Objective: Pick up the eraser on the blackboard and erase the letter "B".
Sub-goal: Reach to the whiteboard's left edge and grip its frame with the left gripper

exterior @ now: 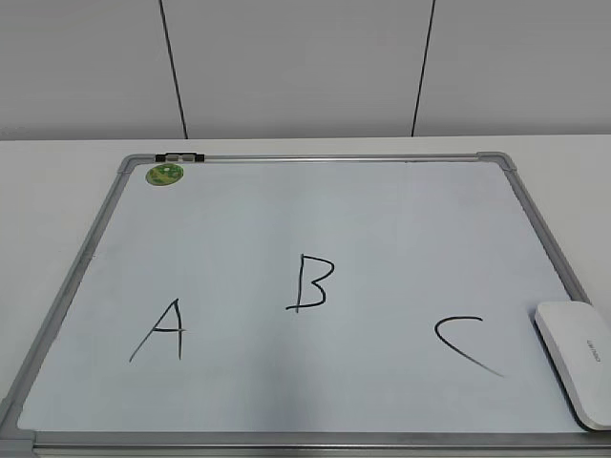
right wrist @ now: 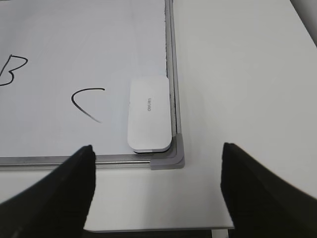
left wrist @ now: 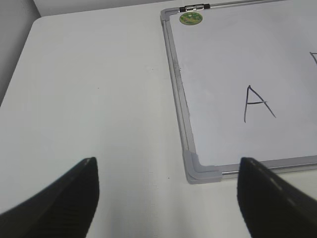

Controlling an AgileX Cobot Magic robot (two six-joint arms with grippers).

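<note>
The blackboard [exterior: 382,219] is a white board with a grey frame lying flat on the table. The black letter "B" [exterior: 311,282] is at its middle, between a black "A" [exterior: 162,331] and a "C" [exterior: 463,344]. The white eraser [exterior: 578,359] lies in the board's near right corner; it also shows in the right wrist view [right wrist: 148,113]. My right gripper [right wrist: 156,191] is open and empty, above the table just short of that corner. My left gripper [left wrist: 168,196] is open and empty near the board's near left corner [left wrist: 200,171].
A small green round magnet [exterior: 164,174] and a black clip [exterior: 179,156] sit at the board's far left corner. The table's near edge [right wrist: 158,229] lies just under my right gripper. Bare white table [left wrist: 89,89] lies left of the board.
</note>
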